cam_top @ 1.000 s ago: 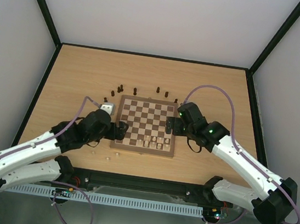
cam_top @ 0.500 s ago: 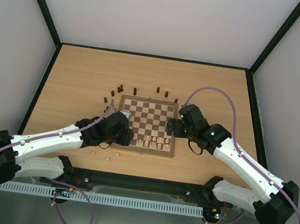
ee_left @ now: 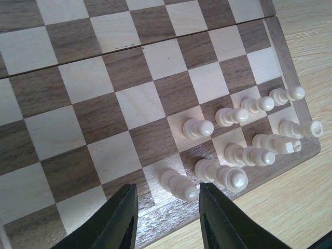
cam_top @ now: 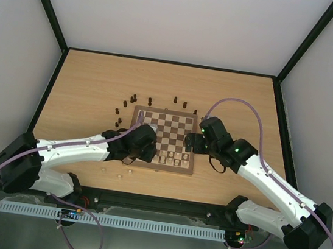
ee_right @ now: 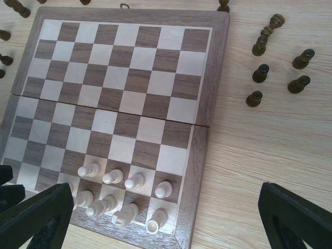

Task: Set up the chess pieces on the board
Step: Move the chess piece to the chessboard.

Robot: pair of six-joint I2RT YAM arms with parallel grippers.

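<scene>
The board point(cam_top: 166, 127) lies in the middle of the table. Several cream chess pieces point(cam_top: 174, 158) stand in two rows at its near right corner. My left gripper point(cam_top: 150, 154) hangs over the near edge of the board point(ee_left: 104, 119), its fingers point(ee_left: 123, 220) partly closed. They straddle a cream piece point(ee_left: 179, 185) on a near-row square, with a gap on each side. My right gripper point(cam_top: 190, 143) stands wide open and empty above the right side of the board point(ee_right: 129, 78). Below it are the cream pieces point(ee_right: 134, 181).
Dark brown pieces point(cam_top: 134, 99) stand scattered on the table behind the board, and several more point(ee_right: 260, 72) show off its edge in the right wrist view. A few small cream pieces point(cam_top: 120, 176) lie on the table in front of the board's left corner.
My left arm has swung right, from beside the board's left edge to over its near edge. Its fingers have narrowed around a cream piece. The right arm has barely moved.
</scene>
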